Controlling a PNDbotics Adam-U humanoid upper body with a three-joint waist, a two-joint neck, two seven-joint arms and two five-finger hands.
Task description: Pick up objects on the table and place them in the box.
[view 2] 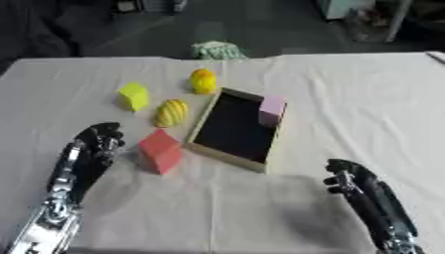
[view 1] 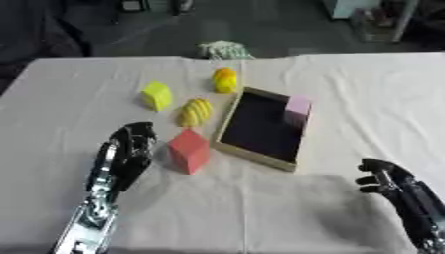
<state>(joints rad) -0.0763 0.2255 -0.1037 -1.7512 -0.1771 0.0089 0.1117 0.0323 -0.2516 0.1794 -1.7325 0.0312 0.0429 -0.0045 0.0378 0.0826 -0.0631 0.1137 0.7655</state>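
— Where do the blocks sit right now?

— On the cloth-covered desk (view 1: 365, 89). The shallow box (view 1: 260, 128) lies near the middle, dark inside with a pale wooden rim, and a pink block (view 1: 297, 111) stands at its far right corner — whether fully inside or partly on the rim, I can't tell. Just left of the box there's a red cube (view 1: 188, 150), then a ridged yellow piece (view 1: 194, 112), a yellow-green cube (view 1: 157, 95) further left, and a rounded yellow-orange thing (view 1: 224, 80) beyond the box's far corner.

— And the hands?

— The left hand (view 1: 128, 149) is just beside the red cube, on its left. Its fingers look bent at the tips and hold nothing; I can't make out any contact with the cube. The arm behind it runs off the bottom edge.

— The right one?

— The right hand (view 2: 349, 179) is low at the right, well apart from the box, fingers open, nothing in them. Its forearm is cut off at the lower corner.

— Anything past the desk?

— A pale, greenish bundle (view 1: 224, 49) at the far edge, too blurred to name.
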